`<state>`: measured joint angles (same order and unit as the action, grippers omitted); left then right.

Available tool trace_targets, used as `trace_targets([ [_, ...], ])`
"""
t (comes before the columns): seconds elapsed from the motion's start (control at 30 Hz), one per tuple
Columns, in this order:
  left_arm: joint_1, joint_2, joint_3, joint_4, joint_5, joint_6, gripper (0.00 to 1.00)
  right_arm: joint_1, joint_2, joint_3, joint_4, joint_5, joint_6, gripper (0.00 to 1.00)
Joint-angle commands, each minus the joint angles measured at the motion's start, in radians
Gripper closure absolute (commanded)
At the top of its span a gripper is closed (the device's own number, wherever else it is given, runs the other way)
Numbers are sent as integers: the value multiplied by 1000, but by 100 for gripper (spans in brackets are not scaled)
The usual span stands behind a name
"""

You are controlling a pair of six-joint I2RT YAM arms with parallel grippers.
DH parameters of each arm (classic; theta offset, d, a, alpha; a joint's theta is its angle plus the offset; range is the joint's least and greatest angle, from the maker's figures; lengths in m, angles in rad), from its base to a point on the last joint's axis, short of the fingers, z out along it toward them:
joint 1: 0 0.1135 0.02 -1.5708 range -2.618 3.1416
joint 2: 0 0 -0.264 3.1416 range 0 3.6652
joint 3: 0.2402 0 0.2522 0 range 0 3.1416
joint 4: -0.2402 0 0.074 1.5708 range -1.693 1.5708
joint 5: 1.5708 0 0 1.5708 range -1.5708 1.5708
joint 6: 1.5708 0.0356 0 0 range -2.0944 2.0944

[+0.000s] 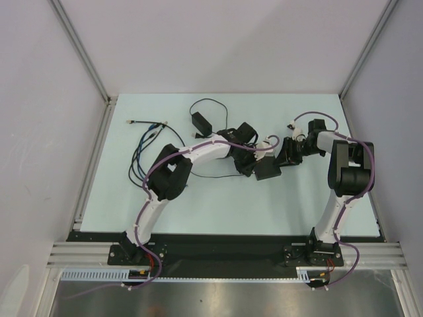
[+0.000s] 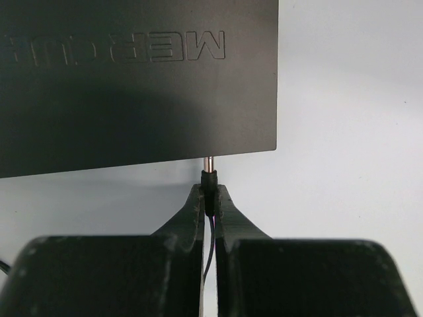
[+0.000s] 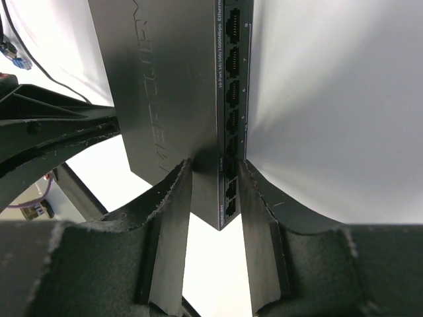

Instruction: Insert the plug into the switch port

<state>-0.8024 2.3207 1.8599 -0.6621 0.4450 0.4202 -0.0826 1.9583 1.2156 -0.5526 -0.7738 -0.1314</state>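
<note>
The left end effector pinches the plug, its tip at the edge of the switch, which the right end effector clamps edgewise. Pushed off-line, I reckon the pin could jam or skew the switch.

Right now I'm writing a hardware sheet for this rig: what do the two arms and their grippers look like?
Both the left arm and right arm have white links, chunky black joints and purple cables running along them. The left gripper and right gripper are matte black, each with two curved, tapering fingers, rough at the edges.
</note>
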Motion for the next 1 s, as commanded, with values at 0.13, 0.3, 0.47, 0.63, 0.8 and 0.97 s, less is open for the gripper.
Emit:
trace_targets([
  [0.13,-20,69,15,-119,-61,52,100,9,27,18,-18,-67,45,61],
  [0.3,-23,81,30,-149,-74,52,100,7,28,12,-13,-82,67,61],
  [0.47,-23,88,27,-171,-91,60,100,0,39,13,-15,-105,92,61],
  [0.63,-24,91,47,-169,-66,51,100,1,47,13,-9,-110,104,60],
  [0.8,-32,95,56,-185,-48,78,100,3,50,7,2,-119,127,60],
  [0.97,-31,85,53,-195,-6,104,100,9,51,-5,10,-113,161,60],
])
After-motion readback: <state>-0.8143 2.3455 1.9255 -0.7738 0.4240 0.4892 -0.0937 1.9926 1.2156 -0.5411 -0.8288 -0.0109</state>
